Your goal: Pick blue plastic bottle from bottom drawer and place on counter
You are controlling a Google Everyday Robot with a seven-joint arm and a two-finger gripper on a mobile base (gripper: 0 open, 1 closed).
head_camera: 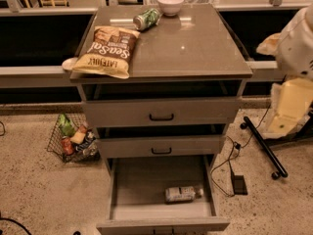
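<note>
Gripper (291, 106) hangs right of the cabinet (195, 112), apart from it; how wide it stands I cannot tell. The bottle (182, 194), clear bluish with a white cap, lies on its side in the open bottom drawer (142, 180), front right. On the counter (195, 48): chip bag (108, 50), can (146, 18), bowl (170, 4). A basket (73, 138) sits left of the cabinet.

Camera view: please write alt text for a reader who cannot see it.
A clear bluish plastic bottle lies on its side in the open bottom drawer of a grey cabinet; its grey-brown counter holds a chip bag, green can and white bowl. The robot's gripper hangs at the right edge, beside the cabinet.
</note>
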